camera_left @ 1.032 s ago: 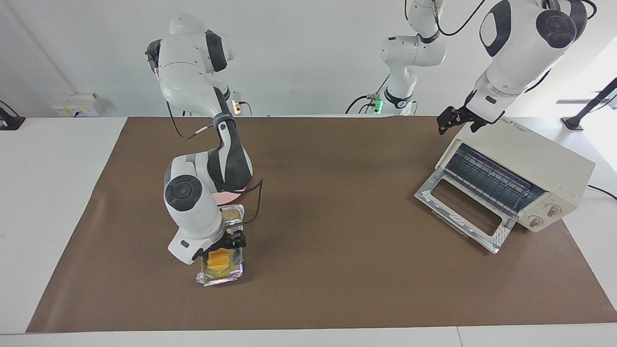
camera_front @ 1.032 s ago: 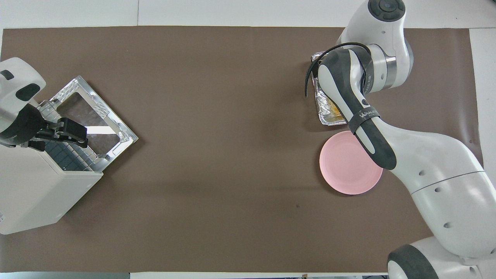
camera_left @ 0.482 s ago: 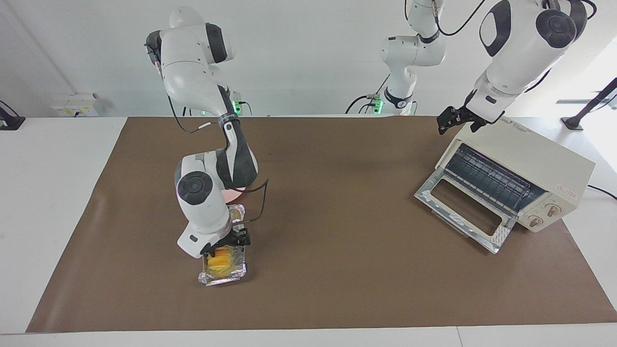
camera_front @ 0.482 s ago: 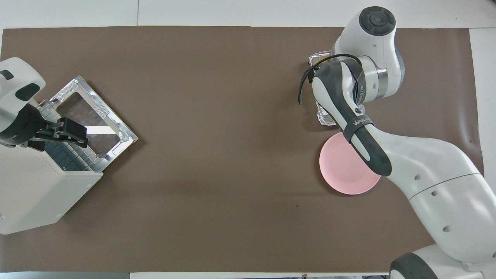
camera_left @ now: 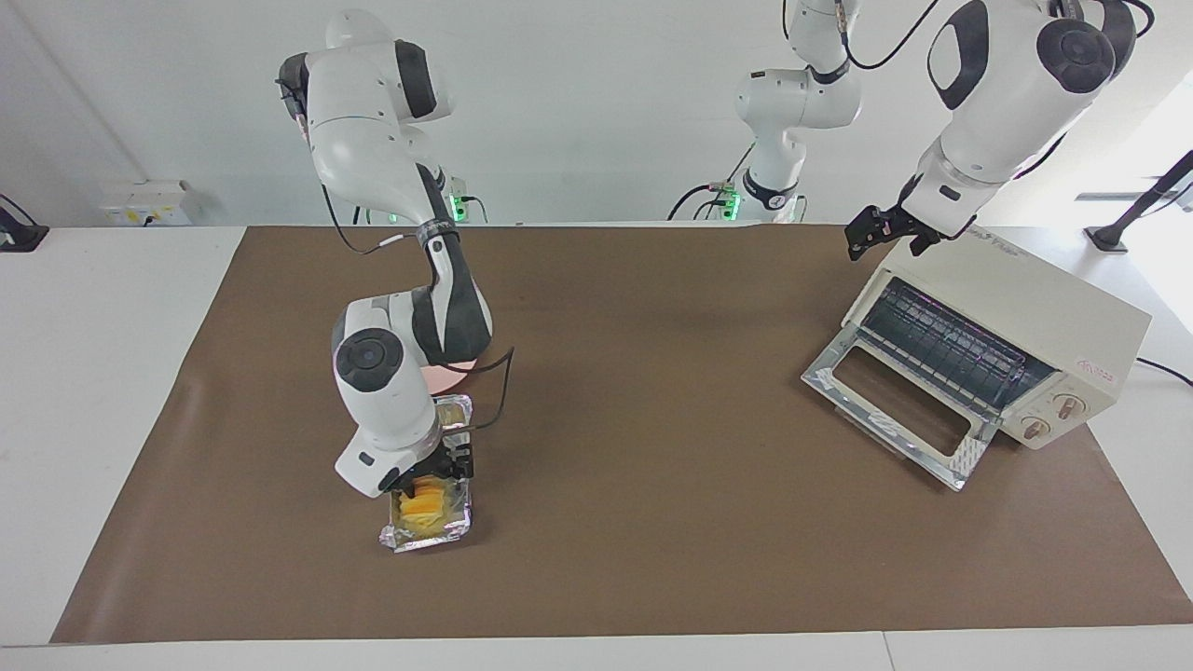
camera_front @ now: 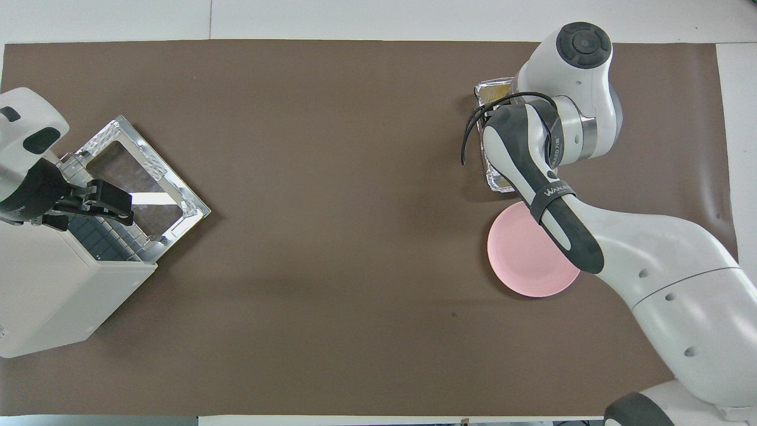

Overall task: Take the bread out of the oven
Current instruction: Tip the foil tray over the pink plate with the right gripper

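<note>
When clamping the bread, squeeze gently, lift straight.
Right hand down at bread in foil tray, well apart from oven; clamped or not, cannot tell. Left hand spread, waiting over oven.

Count on brown mat — one mat: two robot arms at work, two grippers — left gripper, right gripper. One cream oven, two round knobs. One foil tray, one bread loaf, one pink plate.
</note>
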